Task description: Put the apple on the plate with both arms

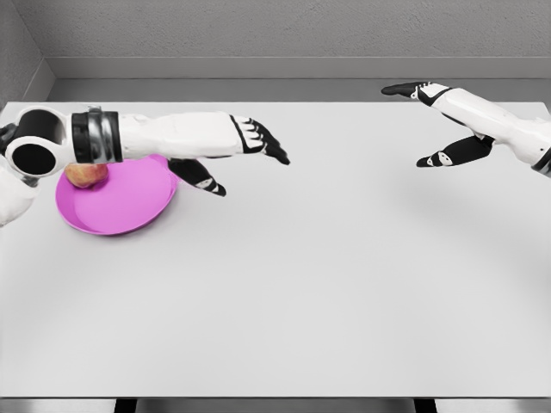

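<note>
Magenta plate (120,211) near desk (301,284) left edge, apple (85,175) on its back-left part, partly under left forearm. Left hand (245,151) past plate's right rim, fingers spread, holding nothing. Right hand (443,120) at far right corner, fingers apart, empty.

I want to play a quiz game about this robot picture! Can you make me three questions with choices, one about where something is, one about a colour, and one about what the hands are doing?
1. Where is the apple?
A. on the plate
B. in the right hand
C. on the bare table

2. What colour is the plate?
A. green
B. pink-purple
C. yellow

3. What are the left hand and right hand doing?
A. both squeezing the apple
B. both open, holding nothing
C. one lifting the plate

Answers: 1 A, the apple sits at the plate's far left edge, partly behind the left arm. 2 B, the plate is bright pink-purple. 3 B, fingers are spread above the table.
</note>
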Controlling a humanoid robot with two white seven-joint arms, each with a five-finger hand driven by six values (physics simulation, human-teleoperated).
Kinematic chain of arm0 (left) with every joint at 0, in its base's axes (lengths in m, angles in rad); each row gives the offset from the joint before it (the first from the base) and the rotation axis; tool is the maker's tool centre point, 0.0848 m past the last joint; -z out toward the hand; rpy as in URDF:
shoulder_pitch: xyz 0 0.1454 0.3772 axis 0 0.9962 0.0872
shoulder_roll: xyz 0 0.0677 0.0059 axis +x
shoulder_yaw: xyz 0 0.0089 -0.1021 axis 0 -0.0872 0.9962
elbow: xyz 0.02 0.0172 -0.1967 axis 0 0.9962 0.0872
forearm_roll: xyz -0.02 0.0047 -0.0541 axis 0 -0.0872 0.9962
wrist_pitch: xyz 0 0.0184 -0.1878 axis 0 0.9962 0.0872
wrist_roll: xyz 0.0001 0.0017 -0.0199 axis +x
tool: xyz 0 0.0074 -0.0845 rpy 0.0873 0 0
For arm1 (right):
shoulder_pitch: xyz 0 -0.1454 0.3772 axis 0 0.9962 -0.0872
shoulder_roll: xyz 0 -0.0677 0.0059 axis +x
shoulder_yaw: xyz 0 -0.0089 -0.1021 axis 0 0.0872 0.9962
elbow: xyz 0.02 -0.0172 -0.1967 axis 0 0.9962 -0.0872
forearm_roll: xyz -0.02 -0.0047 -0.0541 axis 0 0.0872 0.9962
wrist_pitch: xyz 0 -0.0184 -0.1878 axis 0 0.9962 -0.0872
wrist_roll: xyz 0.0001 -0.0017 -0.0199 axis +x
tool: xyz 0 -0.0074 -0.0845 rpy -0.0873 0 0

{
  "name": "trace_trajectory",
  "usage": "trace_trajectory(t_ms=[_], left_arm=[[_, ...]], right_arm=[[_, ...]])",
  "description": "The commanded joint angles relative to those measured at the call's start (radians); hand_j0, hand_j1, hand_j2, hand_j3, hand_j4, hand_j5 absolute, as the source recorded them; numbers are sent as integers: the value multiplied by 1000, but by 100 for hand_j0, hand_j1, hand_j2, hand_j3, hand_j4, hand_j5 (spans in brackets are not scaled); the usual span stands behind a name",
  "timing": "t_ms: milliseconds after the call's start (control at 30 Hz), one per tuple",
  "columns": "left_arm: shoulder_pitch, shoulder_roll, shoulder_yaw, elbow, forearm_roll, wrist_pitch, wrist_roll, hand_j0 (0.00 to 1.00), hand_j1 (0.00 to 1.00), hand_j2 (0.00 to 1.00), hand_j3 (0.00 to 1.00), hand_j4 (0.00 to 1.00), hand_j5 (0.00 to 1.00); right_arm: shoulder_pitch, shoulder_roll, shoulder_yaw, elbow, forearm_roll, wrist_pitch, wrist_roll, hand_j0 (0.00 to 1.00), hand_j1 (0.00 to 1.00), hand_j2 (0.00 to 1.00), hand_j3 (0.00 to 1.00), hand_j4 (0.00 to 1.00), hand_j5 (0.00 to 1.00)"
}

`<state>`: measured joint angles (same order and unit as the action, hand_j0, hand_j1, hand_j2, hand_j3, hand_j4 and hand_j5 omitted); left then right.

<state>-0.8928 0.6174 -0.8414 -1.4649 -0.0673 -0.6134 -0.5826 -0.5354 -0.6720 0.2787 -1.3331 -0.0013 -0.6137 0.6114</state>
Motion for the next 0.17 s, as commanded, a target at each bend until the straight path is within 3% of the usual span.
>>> trace_trajectory(t_ms=[0, 133], left_arm=[[0, -88, -1, 1, 20, 3, 0, 100, 100, 100, 100, 100, 100], [6, -76, -2, 1, 3, 3, -2, 100, 100, 100, 100, 100, 100]], right_arm=[[0, -1, -1, -1, -8, 3, 0, 100, 100, 100, 100, 100, 100], [0, 0, 1, 0, -8, 3, 0, 100, 100, 100, 100, 100, 100]])
